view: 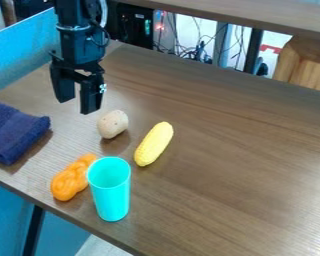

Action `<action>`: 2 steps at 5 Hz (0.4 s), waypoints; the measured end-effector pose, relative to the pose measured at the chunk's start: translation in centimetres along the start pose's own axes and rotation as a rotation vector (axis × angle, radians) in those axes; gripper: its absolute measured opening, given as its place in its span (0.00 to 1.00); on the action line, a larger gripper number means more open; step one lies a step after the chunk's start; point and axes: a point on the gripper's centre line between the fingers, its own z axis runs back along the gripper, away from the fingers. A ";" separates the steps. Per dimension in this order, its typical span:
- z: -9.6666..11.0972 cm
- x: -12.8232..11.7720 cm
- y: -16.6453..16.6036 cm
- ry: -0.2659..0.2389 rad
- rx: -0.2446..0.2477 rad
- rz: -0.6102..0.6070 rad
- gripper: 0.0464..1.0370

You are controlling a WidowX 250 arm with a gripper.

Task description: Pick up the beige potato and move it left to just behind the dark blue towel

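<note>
Camera view: I have my end effector (pixel 77 100) parted wide, empty, near potato (pixel 112 124); yellow corn (pixel 154 144) near potato on counter (pixel 229 165).

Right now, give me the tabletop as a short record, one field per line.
end effector: open, empty, hanging over the table
nearest thing: beige potato-shaped object
yellow: corn cob, lying beside the beige object
orange: knobbly, twisted-looking object, next to the cup
turquoise: cup, upright, near the table edge
dark blue: folded cloth, at the view's left edge
</note>
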 end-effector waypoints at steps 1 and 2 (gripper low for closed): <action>-1.3 -0.1 -0.1 0.033 -0.016 -0.001 0.96; -2.0 0.2 -0.3 0.009 -0.029 -0.016 0.96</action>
